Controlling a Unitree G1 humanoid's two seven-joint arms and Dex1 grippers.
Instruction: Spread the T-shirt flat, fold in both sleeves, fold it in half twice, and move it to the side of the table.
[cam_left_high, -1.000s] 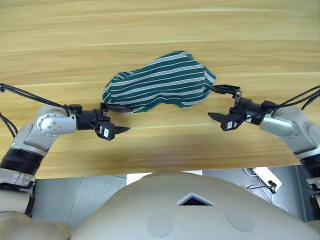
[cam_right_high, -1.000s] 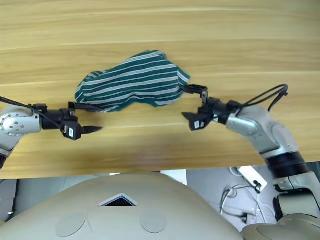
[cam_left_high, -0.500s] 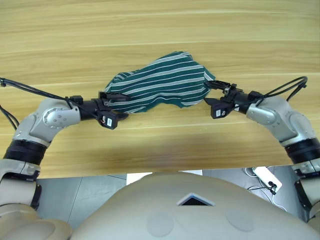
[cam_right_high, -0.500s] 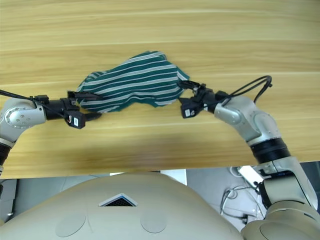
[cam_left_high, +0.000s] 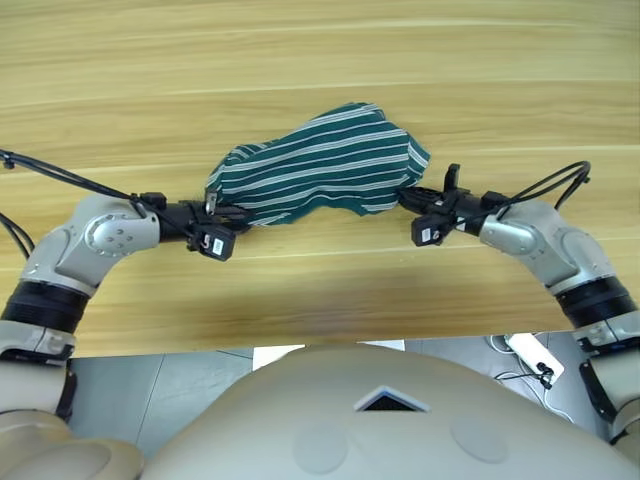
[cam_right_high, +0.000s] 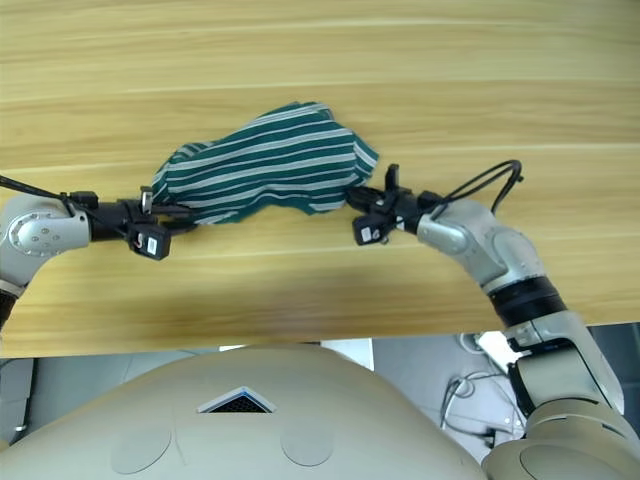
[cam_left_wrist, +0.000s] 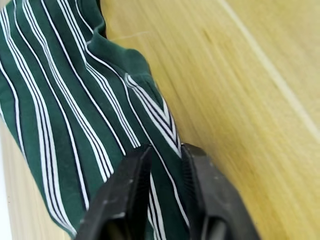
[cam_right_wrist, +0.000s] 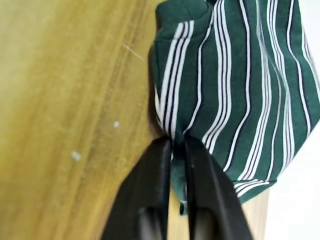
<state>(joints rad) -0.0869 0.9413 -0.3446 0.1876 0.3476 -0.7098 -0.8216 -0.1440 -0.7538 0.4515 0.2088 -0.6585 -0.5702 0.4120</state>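
Barely started: green striped T-shirt (cam_left_high: 320, 170) bunched in the middle of the desk (cam_left_high: 300, 60), left fingers (cam_left_wrist: 125, 180) and right fingers (cam_right_wrist: 150, 170) clenched on its opposite edges, spreading, sleeve folds, halving and moving aside all yet to do.

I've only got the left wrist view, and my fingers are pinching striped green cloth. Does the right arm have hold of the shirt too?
Observer: Yes. The right gripper is shut on the opposite edge of the green-and-white striped T-shirt.
Operator: Is the shirt spread flat?
Observer: No. It lies bunched in a heap on the light wooden table, between the right gripper and the left gripper.
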